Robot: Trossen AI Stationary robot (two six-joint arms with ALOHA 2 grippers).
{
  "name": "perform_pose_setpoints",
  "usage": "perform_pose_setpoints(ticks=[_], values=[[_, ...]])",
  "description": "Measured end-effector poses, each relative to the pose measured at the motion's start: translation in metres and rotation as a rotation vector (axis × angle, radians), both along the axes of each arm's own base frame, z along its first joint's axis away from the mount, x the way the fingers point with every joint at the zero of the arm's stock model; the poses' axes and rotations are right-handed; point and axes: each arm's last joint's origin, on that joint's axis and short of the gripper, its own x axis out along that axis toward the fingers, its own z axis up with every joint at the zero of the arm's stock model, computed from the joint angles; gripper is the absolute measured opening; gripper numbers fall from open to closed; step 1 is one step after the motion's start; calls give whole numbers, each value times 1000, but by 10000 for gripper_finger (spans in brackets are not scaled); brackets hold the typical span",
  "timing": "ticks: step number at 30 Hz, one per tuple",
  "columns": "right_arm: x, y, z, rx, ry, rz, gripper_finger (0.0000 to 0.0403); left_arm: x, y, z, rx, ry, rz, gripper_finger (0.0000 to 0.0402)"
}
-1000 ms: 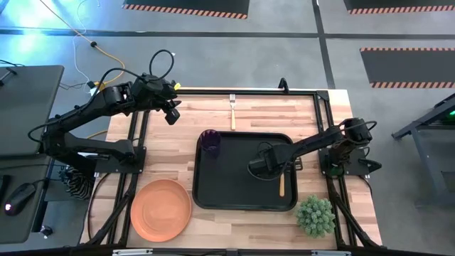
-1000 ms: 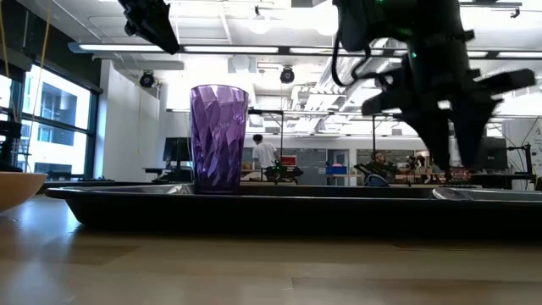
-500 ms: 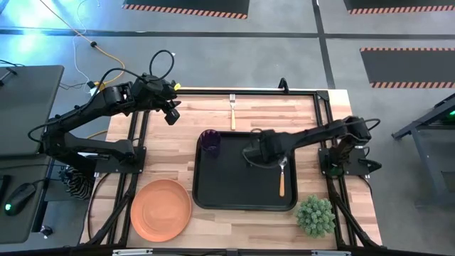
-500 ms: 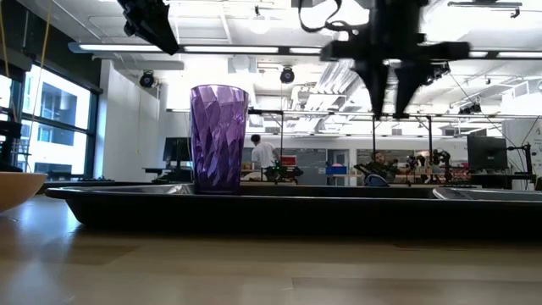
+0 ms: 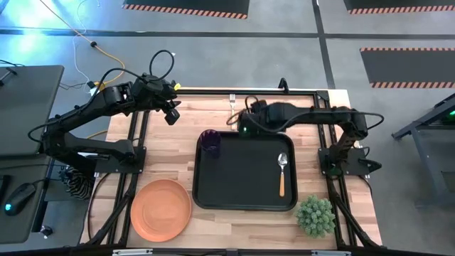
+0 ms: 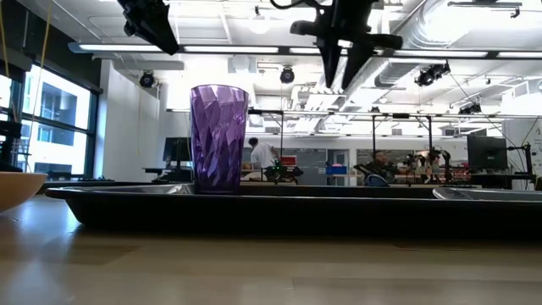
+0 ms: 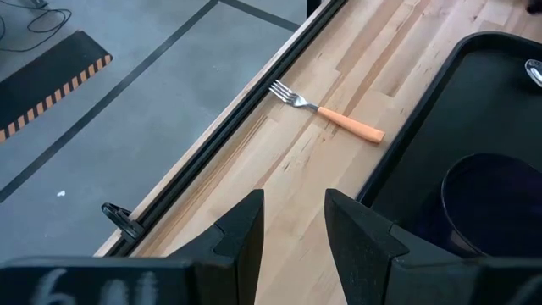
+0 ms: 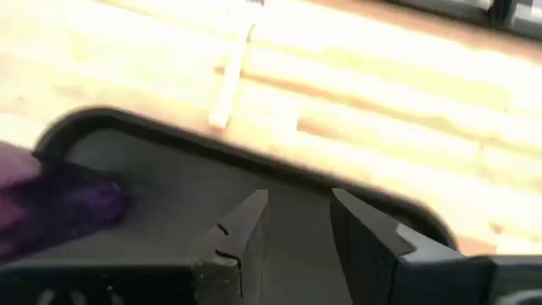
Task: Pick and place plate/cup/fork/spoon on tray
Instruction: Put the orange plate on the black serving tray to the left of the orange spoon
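Observation:
The black tray [image 5: 245,203] lies mid-table. The purple cup [image 5: 209,141] stands upright in its far left corner, and the spoon [image 5: 282,173] lies flat on its right part. The fork [image 5: 232,99] lies on the wood beyond the tray's far rim and shows in the left wrist view [image 7: 326,112]. The orange plate [image 5: 161,208] rests on the table left of the tray. My right gripper [image 5: 240,126] is open and empty above the tray's far rim, near the fork [image 8: 233,80]. My left gripper [image 5: 170,114] is open and empty at the far left.
A small green plant [image 5: 315,215] stands at the tray's near right corner. A black frame rail [image 7: 212,161] runs along the table's far edge behind the fork. Bare wood lies between the plate and the tray. People stand in the room beyond [image 6: 264,155].
My right gripper has gone from beside the spoon on the tray's right part toward the table's far edge and left, rising, to above the tray's far rim near the fork. The spoon stays flat on the tray.

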Motion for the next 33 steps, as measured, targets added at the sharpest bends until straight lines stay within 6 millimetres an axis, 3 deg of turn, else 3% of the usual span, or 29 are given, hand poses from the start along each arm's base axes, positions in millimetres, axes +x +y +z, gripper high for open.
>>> perform_pose_setpoints(ticks=[8,13,21,26,33], values=[[-1,-35,29,-99,18,121,122,-1,0,-1,-54,-29,57,117],[-4,-54,53,-157,18,195,128,-7,-3,-8,-103,48,76,119],[-17,-75,101,-281,-4,322,136,-9,-5,-10,-168,33,129,164],[-30,-86,133,-350,-47,384,136,-7,-12,-11,-268,39,-45,187],[-51,-101,164,-444,-62,410,136,-8,-30,-17,-339,133,-159,185]])
